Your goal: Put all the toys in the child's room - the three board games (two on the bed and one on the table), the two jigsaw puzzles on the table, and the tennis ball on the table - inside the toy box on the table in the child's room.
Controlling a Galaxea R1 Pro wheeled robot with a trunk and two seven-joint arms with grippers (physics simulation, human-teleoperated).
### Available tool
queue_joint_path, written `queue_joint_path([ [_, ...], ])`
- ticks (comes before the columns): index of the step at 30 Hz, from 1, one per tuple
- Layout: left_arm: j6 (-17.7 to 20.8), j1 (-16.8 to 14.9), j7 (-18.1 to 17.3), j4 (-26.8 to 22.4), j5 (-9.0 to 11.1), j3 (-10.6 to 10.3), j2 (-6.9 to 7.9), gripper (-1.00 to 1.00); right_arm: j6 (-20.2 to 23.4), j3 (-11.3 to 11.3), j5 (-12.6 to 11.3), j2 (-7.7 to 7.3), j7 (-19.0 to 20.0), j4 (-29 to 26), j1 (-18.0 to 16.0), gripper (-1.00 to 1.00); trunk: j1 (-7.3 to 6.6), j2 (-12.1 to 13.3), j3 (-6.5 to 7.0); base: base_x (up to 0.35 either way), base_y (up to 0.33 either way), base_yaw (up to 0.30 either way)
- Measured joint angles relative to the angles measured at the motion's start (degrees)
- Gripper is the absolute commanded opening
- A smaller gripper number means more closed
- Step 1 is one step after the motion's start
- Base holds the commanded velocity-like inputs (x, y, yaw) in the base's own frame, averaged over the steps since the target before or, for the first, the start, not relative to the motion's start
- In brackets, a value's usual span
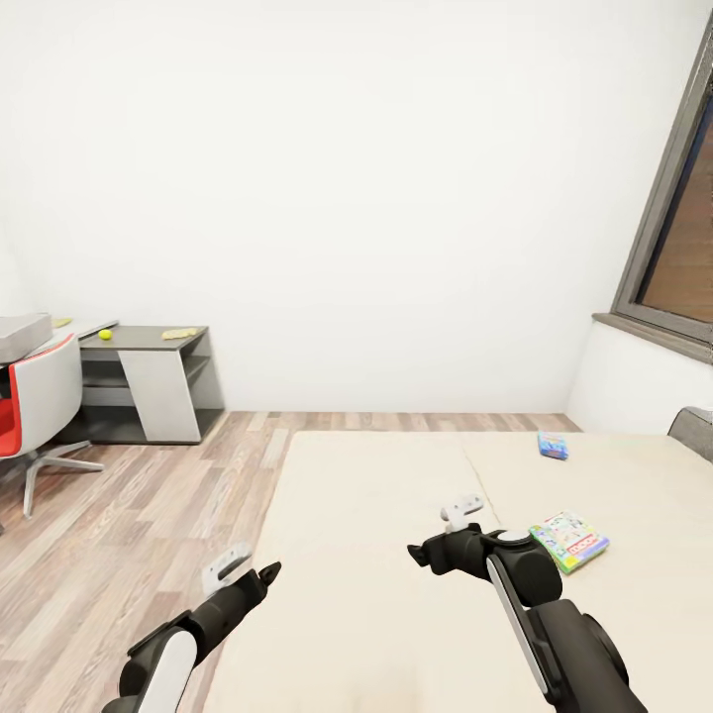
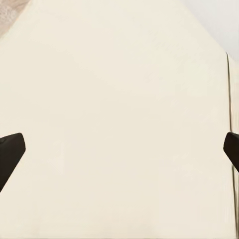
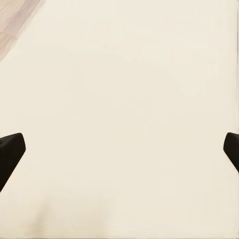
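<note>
We stand at the foot of the beige bed (image 1: 396, 555), both tools released over bare mattress.

Our left tool (image 1: 259, 574) and right tool (image 1: 421, 553) hold nothing. A green-edged Monopoly box (image 1: 569, 541) and a light-blue game box (image 1: 553, 445) lie on the bed; the tennis ball (image 1: 105, 335) sits on the grey desk (image 1: 149, 342).

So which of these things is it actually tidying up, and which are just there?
Job:
green-edged Monopoly box on beige bed
light-blue game box
yellow-green tennis ball
grey desk

Just there:
red-and-white swivel chair
dark-framed window
</note>
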Motion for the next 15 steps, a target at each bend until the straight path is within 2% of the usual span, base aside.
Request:
queue_joint_path([
  [15,0.02,0.0,0.0,0.0,0.0,0.0,0.0,1.0,0.0,0.0,0.0,0.0,0.0,-0.02,0.0,1.0,0.0,0.0,0.0,0.0,-0.22,0.0],
])
